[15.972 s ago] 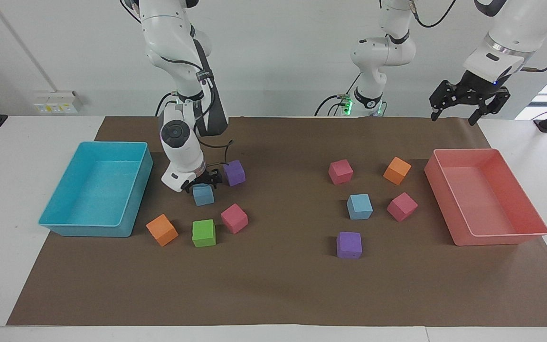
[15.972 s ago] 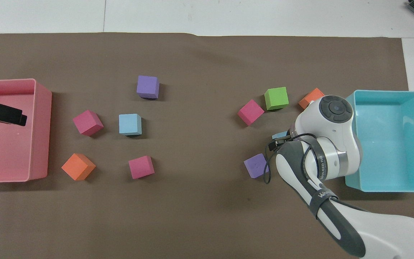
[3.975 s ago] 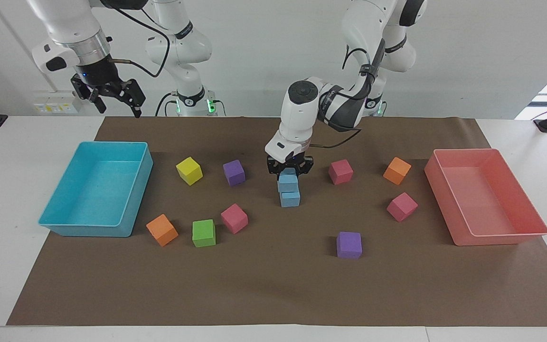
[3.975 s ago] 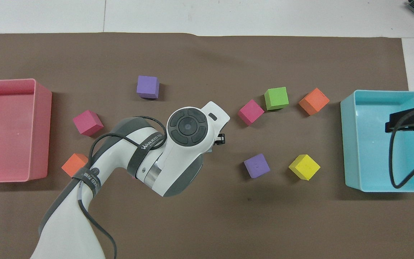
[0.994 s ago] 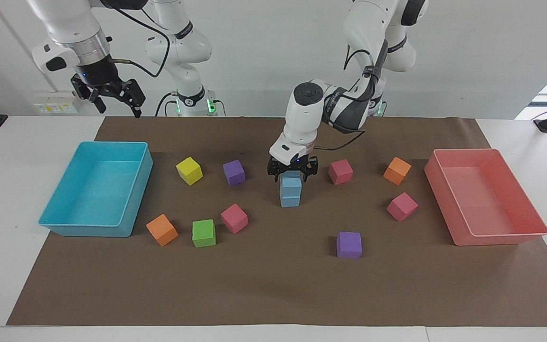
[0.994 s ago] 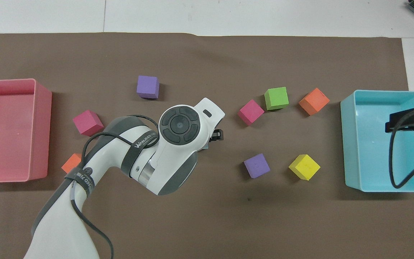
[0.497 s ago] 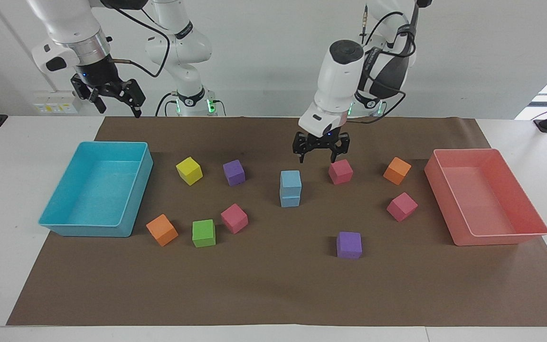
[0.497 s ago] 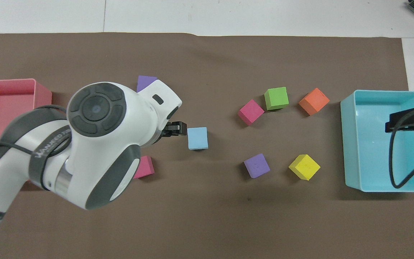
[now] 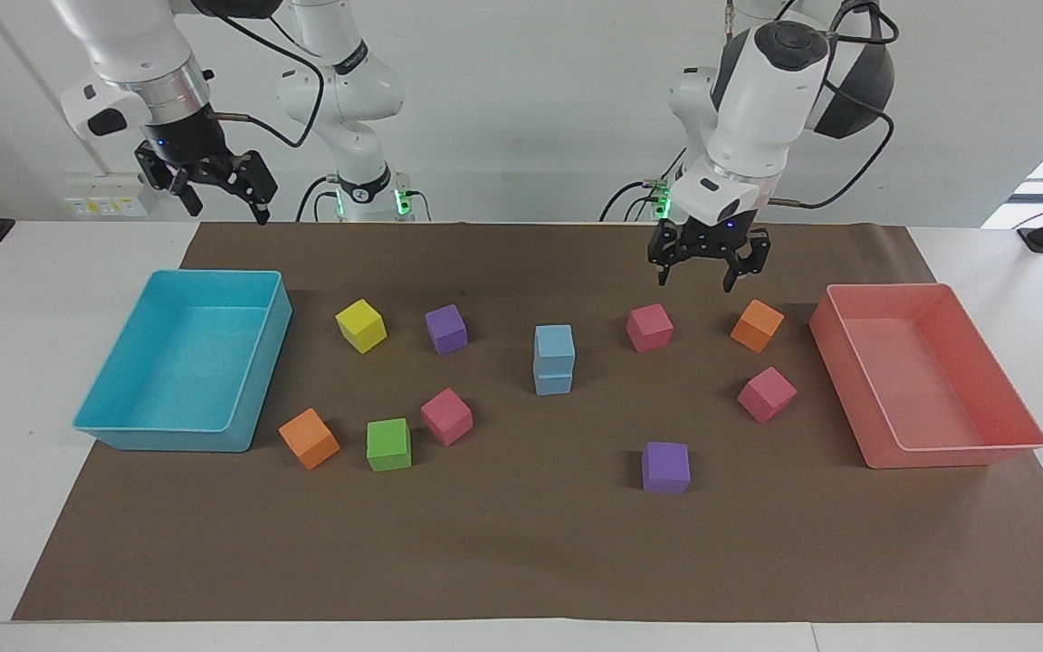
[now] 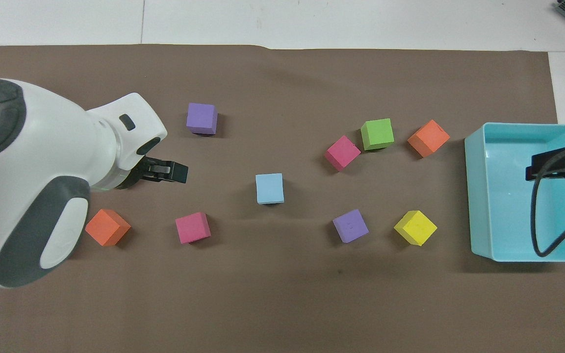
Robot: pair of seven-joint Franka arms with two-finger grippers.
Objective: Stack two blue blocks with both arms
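The two blue blocks stand stacked mid-mat, the upper blue block (image 9: 554, 342) squarely on the lower blue block (image 9: 553, 379). Only the upper one shows in the overhead view (image 10: 269, 188). My left gripper (image 9: 706, 274) is open and empty, raised over the mat between a pink cube and an orange cube, apart from the stack. It also shows in the overhead view (image 10: 172, 172). My right gripper (image 9: 224, 206) is open and empty and waits high over the turquoise tray (image 9: 114, 426). Part of it shows in the overhead view (image 10: 557, 164).
A pink tray (image 9: 956, 453) stands at the left arm's end. Loose cubes lie around the stack: yellow (image 9: 360, 325), purple (image 9: 446, 329), pink (image 9: 447, 416), green (image 9: 388, 444), orange (image 9: 309, 437), pink (image 9: 649, 327), orange (image 9: 757, 325), pink (image 9: 767, 394), purple (image 9: 665, 466).
My left gripper has let go of the upper blue block, risen and moved toward the left arm's end of the table. The stack stays standing. The right arm has risen and moved sideways.
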